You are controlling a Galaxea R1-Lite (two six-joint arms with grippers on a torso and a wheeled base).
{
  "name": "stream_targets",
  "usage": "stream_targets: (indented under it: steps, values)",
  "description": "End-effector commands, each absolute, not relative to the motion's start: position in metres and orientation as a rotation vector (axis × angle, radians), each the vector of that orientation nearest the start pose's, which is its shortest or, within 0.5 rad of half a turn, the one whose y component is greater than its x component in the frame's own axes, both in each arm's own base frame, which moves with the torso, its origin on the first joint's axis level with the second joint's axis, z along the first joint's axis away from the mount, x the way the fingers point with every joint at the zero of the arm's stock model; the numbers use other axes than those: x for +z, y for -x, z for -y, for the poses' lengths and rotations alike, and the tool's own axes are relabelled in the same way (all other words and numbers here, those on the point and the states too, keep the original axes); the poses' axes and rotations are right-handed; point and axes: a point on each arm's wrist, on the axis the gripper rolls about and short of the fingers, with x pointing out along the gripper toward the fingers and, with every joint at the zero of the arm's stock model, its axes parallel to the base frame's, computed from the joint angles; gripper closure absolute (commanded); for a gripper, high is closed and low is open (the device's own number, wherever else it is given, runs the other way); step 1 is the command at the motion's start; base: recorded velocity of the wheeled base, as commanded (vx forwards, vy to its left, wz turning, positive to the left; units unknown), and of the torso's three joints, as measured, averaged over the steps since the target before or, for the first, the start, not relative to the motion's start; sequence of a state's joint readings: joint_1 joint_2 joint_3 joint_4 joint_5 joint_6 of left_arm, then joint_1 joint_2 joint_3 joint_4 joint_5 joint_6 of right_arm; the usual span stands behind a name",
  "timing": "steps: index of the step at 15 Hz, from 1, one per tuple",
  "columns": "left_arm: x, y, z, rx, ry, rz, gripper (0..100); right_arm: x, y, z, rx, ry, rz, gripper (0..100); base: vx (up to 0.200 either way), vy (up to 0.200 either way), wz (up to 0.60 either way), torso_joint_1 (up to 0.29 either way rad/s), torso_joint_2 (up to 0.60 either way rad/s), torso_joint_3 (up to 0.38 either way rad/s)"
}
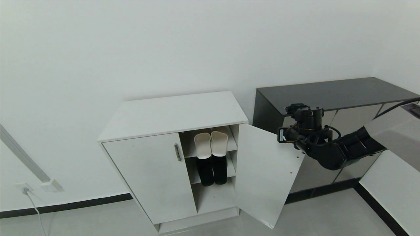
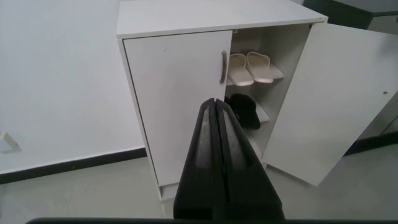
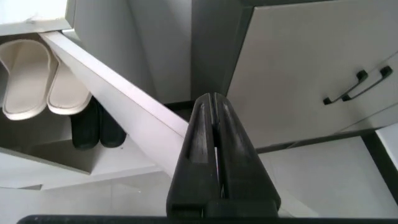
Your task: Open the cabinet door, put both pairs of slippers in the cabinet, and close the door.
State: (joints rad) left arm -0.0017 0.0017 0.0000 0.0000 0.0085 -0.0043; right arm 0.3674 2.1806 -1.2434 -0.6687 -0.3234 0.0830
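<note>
- Both pairs are in: the white slippers (image 1: 211, 144) lie side by side, touching, at the front edge of the upper shelf (image 1: 231, 144). The black slippers (image 1: 212, 170) lie the same way on the middle shelf (image 1: 193, 177), right under them.
- The cabinet (image 1: 170, 114) has its open door (image 1: 265, 170) swung wide on your right, inner face toward you. The closed door (image 1: 147, 173) shows its handle (image 1: 177, 152) at the centre edge.
- Step in hand, by my read: only closing the door is left.
- The right gripper (image 3: 214, 99) has its fingers pressed together with nothing between them. It sits by the top outer corner of the open door, on the outside-face side, with the dark sideboard (image 1: 328, 91) just behind. I can't tell if it touches the door.
- The left gripper (image 2: 215, 102) also has its fingers together and is empty. It's held back, well apart from the cabinet, facing the closed door.
- Handling: the door looks like a stiff, light panel on hinges and should swing easily.
- Don't pinch it. Push flat on the outer face near the free edge, far from the hinges.
- Risk: the slipper toes sit close to the shelf fronts, so watch for the door catching them. Go slow at the end to avoid a slam.
</note>
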Motion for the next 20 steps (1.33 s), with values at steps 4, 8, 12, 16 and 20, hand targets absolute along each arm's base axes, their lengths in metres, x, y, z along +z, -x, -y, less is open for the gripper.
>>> stream_targets:
  steps: [4,8,12,16,20]
  values:
    - [0.076,0.023,0.000,0.009,0.005,-0.002,100,0.106,-0.421,-0.147,0.015,0.020,-0.293,100,0.000,0.000,0.00,0.000,0.00,0.000]
    - [0.076,0.023,0.000,0.009,0.005,-0.002,100,0.104,-0.420,-0.147,0.015,0.022,-0.302,100,0.000,0.000,0.00,0.000,0.00,0.000]
    - [0.076,0.023,0.000,0.009,0.005,-0.002,100,0.109,-0.401,-0.160,0.058,0.036,-0.315,100,0.000,0.000,0.00,0.000,0.00,0.000]
    - [0.076,0.023,0.000,0.009,0.005,-0.002,100,0.120,-0.368,-0.186,0.146,0.048,-0.317,100,0.000,0.000,0.00,0.000,0.00,0.000]
    - [0.076,0.023,0.000,0.009,0.005,-0.002,100,0.128,-0.337,-0.201,0.217,0.061,-0.318,100,0.000,0.000,0.00,0.000,0.00,0.000]
